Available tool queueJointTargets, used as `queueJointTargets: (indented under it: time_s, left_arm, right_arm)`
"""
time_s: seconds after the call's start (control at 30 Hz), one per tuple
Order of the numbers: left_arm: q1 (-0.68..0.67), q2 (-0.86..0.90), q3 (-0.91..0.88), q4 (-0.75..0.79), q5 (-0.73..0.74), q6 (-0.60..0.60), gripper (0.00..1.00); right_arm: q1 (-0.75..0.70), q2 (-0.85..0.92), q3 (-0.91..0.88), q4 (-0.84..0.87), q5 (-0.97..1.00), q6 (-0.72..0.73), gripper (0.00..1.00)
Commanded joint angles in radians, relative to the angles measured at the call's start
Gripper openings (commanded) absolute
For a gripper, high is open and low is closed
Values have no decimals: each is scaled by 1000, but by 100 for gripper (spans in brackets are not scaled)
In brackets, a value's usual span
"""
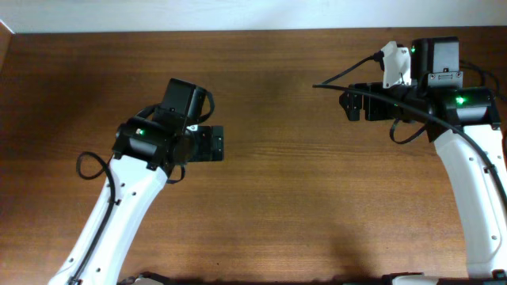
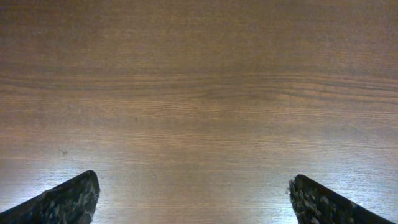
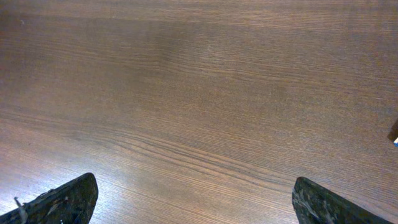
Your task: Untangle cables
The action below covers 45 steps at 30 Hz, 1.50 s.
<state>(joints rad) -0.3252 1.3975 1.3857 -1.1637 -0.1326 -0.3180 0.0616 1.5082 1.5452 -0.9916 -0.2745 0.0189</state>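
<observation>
Left hand (image 1: 212, 144) at nine o'clock and right hand (image 1: 351, 105) at two o'clock both hover with fingers spread wide, empty. No cables show anywhere on the wooden surface (image 1: 277, 198). Such thin cords should be light and limp; pinch beside a plug.

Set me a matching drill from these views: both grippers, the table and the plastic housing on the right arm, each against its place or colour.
Things:
1. left gripper
2. right gripper
3. table
4. plastic housing on the right arm

Places or colours:
A. white
B. brown wood grain
C. open, upper right of the overhead view
D. open, left of centre in the overhead view

Pairs: 1-D, 2-C, 3-B, 4-A
</observation>
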Motion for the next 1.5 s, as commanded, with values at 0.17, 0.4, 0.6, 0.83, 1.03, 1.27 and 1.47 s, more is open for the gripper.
queueJointTargets:
  time_s: [0.17,0.4,0.6,0.83,1.03,1.27,1.47]
  left_arm:
    - [-51,-371,-435,263,-29,6,99]
    - [50,-678,-764,584,66,82,99]
    - [125,-1025,-1089,1008,92,134,99]
    - [240,-1328,-1378,1276,84,134,99]
    - [303,-1393,-1377,1117,54,336,99]
    - [302,-1393,-1376,1080,92,372,99]
    - [304,-1392,-1376,1080,92,372,99]
  right_arm:
    - [4,-8,-2,0,-2,-3,99]
    - [4,-8,-2,0,-2,-3,99]
    - [4,-8,-2,0,-2,-3,99]
    - [4,-8,-2,0,-2,-3,99]
    - [4,-8,-2,0,-2,-3,99]
    - [4,-8,-2,0,-2,-3,99]
    - [4,-8,-2,0,-2,-3,99]
